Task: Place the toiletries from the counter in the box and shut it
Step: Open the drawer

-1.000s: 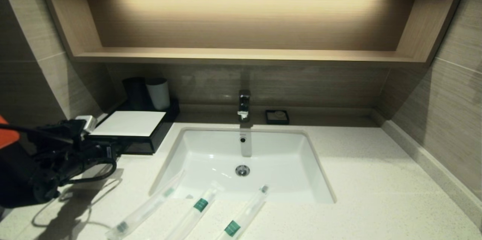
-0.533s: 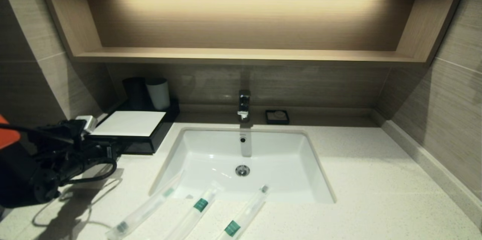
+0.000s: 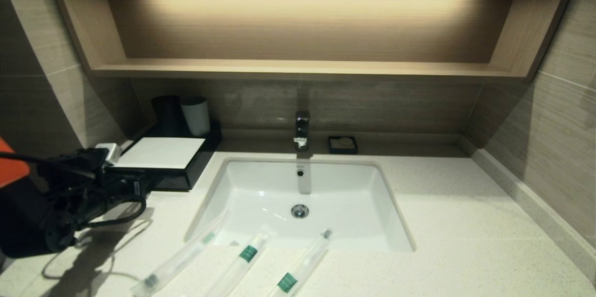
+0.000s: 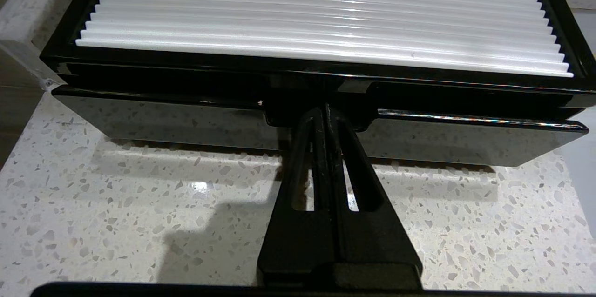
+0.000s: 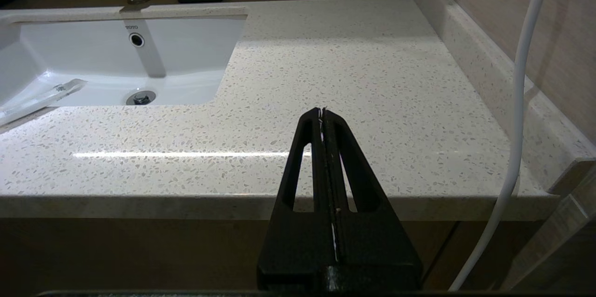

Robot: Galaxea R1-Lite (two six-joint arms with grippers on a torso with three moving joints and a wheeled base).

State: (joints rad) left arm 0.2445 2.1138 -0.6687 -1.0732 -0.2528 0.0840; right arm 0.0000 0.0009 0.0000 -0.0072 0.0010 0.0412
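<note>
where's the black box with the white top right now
The box sits at the counter's far left, beside the sink, with the shut left gripper at its drawer front.

The counter (image 3: 447, 222) is carrying the box (image 3: 160, 153) at its back left corner, a soap dish (image 3: 342, 144) along its back edge, and three toiletries (image 3: 242, 259) lying at its front edge.

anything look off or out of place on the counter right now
Yes: three toiletries lie loose and slanted at the counter's front edge, their tips overhanging the sink rim. The box is otherwise tidy, with the shut left gripper at its drawer front. No spills or damage show.
</note>
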